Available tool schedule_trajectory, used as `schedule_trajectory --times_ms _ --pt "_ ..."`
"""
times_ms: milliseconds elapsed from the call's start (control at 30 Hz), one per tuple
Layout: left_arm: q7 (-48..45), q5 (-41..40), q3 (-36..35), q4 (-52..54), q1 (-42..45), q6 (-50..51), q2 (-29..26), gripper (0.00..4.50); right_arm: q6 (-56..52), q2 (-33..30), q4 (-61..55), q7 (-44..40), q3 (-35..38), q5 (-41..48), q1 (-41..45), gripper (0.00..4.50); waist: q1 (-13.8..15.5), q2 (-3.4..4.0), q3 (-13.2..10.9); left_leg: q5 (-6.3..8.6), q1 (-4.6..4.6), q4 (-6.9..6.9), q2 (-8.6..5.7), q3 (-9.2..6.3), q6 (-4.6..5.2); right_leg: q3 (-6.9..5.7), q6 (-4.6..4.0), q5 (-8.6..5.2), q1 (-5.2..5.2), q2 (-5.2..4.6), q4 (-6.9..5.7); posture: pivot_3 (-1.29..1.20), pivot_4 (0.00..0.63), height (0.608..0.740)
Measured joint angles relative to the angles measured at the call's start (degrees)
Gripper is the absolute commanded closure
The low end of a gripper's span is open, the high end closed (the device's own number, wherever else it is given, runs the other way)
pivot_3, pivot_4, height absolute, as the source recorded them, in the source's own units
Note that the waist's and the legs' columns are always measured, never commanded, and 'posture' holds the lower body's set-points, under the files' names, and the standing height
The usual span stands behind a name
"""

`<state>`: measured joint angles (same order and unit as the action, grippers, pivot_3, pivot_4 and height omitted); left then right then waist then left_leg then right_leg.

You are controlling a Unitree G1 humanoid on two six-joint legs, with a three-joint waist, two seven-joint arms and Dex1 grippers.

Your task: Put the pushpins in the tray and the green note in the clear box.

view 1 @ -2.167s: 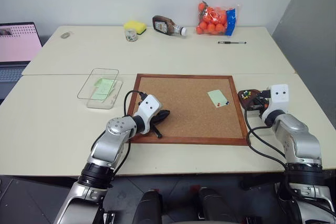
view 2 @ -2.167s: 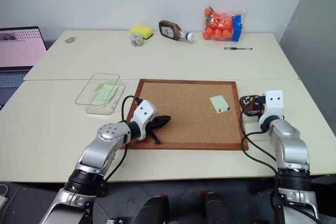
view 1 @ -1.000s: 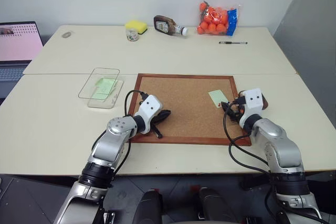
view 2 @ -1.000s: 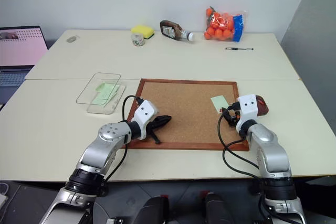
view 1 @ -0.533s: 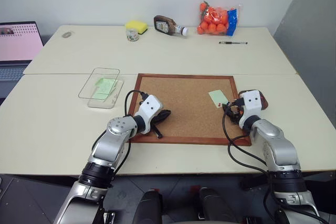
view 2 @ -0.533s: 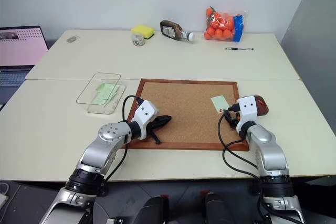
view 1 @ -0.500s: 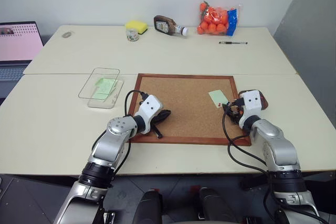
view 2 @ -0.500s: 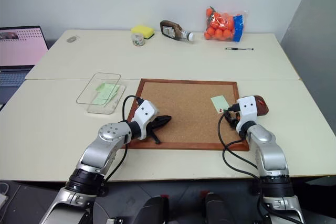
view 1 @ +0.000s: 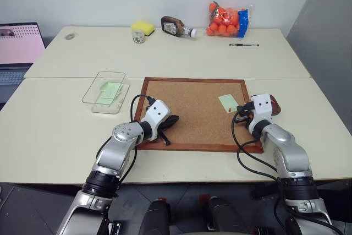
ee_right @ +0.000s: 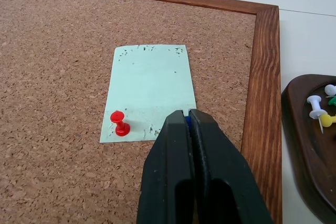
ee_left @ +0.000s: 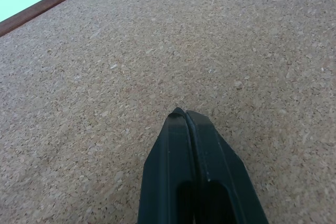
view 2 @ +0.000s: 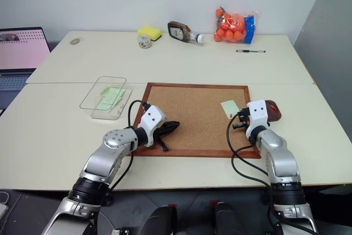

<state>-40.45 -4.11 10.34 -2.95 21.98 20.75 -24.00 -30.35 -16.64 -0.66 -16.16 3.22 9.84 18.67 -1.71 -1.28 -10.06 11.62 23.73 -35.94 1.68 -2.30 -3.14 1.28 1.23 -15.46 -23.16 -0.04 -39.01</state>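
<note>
Left eye view, left to right: clear box (view 1: 105, 92) on the table well left of the cork board (view 1: 192, 130), lid propped up, a green slip already inside. Left gripper (view 1: 170, 120) rests on the board's near-left part, fingers pressed shut, holding nothing; left wrist view shows bare cork around its tips.

Green note (ee_right: 150, 92) lies flat at the board's right end, one red pushpin (ee_right: 120, 123) stuck through its near corner. Right gripper (ee_right: 188, 117) sits at the note's other near corner, jaws closed, a sliver of blue between the tips. Looks like the dark pushpin's head pinched there, too small to be sure.

Tray (ee_right: 311, 140) just past the board's right frame, several coloured pins in it.

Step in hand, judged: pulling the second-last pin from the note. Next move likely a straight pull off the cork, then carry right over the frame and release above the tray. Red pin follows; only then can the note go to the box. Risk: the pin slipping out of the fingertips, or the note lifting with it.
</note>
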Motion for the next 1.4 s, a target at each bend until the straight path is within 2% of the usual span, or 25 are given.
schedule_trajectory --times_ms 833,1200,1400 --pt "0.31 0.16 0.4 0.24 -0.16 -0.37 -0.41 4.5 2.07 2.92 -4.95 0.5 2.76 2.74 -1.69 4.47 0.0 0.01 0.0 0.0 0.0 0.03 0.01 0.0 0.0 -0.01 -0.01 -0.01 -0.02 0.0 0.01 0.0 0.15 0.74" --pt "0.52 0.25 0.55 0.18 -0.35 -1.1 -0.55 4.5 2.11 -1.26 -5.85 2.61 8.23 2.3 -1.69 4.47 0.02 0.01 0.0 0.0 0.0 0.02 0.0 0.01 0.0 0.01 -0.01 -0.01 -0.02 0.0 0.01 0.0 0.15 0.74" --pt "0.81 0.26 0.58 0.18 -0.48 -1.24 -0.55 4.5 2.51 -3.9 -0.43 3.96 9.68 0.66 -1.43 4.47 0.02 0.01 0.0 0.0 -0.01 0.03 0.0 0.02 0.0 0.02 -0.01 -0.01 -0.01 0.0 0.0 0.0 0.15 0.74"
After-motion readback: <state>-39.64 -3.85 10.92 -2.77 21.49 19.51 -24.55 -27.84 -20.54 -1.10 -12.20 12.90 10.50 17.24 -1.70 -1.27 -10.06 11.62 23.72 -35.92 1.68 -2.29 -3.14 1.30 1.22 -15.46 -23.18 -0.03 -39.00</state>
